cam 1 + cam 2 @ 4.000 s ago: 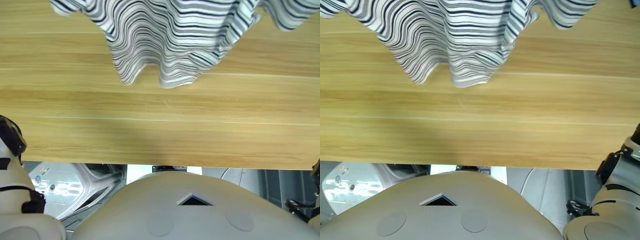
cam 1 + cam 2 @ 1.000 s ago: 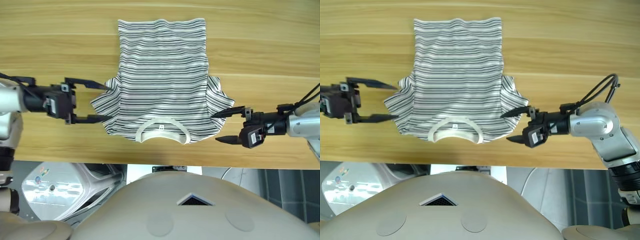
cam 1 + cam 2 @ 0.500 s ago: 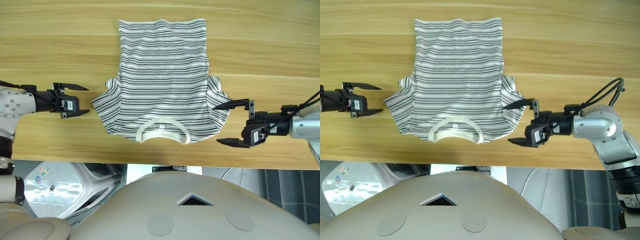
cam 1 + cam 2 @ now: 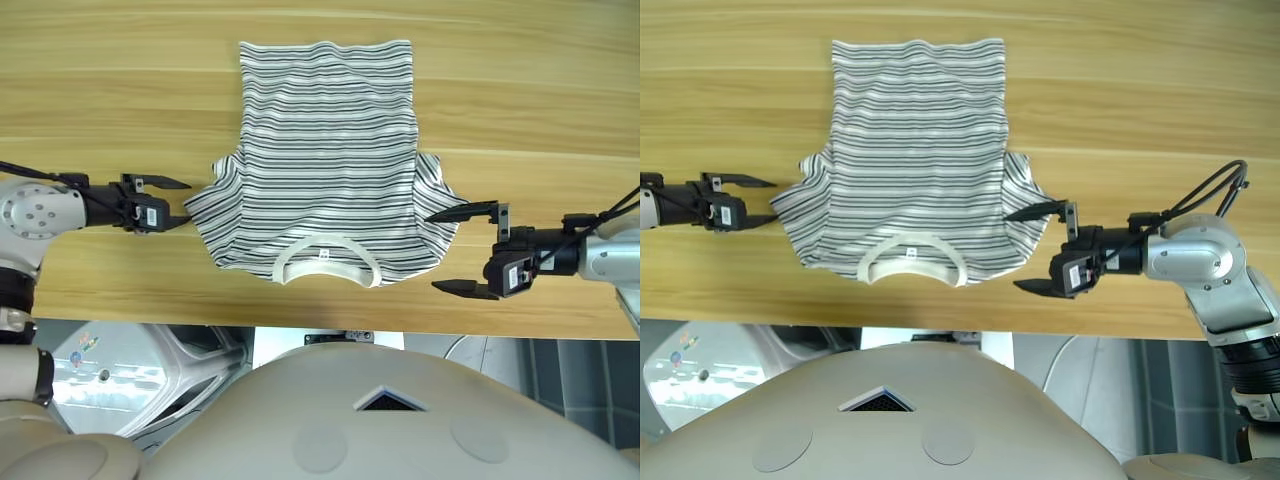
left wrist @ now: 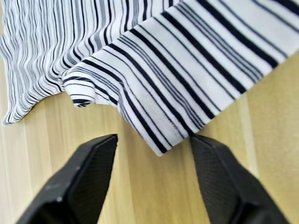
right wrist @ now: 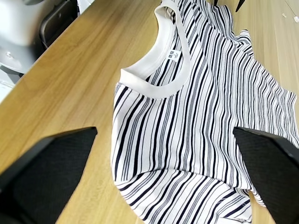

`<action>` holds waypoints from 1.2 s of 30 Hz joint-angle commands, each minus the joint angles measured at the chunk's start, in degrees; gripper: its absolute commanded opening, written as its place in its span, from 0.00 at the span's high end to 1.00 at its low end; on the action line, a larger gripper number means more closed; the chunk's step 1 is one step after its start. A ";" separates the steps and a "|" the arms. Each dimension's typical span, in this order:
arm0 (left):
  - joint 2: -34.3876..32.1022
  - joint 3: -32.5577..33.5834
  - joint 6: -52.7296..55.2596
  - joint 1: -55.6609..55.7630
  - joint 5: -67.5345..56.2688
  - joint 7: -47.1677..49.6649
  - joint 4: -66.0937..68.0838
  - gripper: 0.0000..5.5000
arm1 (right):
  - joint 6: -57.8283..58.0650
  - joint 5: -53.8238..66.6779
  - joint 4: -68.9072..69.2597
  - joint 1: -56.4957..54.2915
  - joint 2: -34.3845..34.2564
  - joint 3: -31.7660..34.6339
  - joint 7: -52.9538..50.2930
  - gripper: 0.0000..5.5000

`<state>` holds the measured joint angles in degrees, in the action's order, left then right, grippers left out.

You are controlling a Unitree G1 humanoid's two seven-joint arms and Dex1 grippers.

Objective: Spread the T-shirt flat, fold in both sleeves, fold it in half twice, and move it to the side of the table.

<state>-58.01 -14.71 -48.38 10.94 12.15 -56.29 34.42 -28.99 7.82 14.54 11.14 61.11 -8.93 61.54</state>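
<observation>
On the left, my left claw point(image 4: 172, 203) sits low over the table point(image 4: 100, 100), its fingers parted, with the tip of the left sleeve point(image 4: 205, 200) lying just between them. From the left wrist view the hem is lined up with the gap but not pinched, which I judge is the setup for grabbing it and folding it in. The shirt point(image 4: 325, 150) lies spread in the middle of the table, collar point(image 4: 325, 258) towards the near edge and hem towards the far edge. The body is flat enough that I take the spreading step as done, though both sleeves are a little rumpled. The right sleeve point(image 4: 438, 195) pokes out towards the right edge. My right claw point(image 4: 434, 251) is beside it near the near edge, fingers spread wide either side of the sleeve's outer edge and gripping nothing, placed to mirror the left for the sleeve fold.
</observation>
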 commanded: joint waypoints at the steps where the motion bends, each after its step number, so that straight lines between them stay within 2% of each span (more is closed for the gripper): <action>1: 0.73 -2.43 0.39 -1.03 3.19 0.02 1.85 0.62 | -0.30 0.35 0.50 -0.24 -0.57 0.43 0.58 0.02; 14: 1.38 -3.51 -0.79 0.45 3.92 3.29 3.16 1.00 | -1.14 0.13 -0.27 0.44 -1.55 0.71 0.49 0.02; 36: -4.30 3.63 0.61 -1.32 -5.37 2.27 -8.08 1.00 | -1.11 0.14 -0.47 0.24 -2.40 0.04 0.64 0.02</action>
<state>-61.18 -11.98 -48.36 9.88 7.17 -53.56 27.36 -30.11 7.78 13.82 11.37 58.91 -9.04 61.57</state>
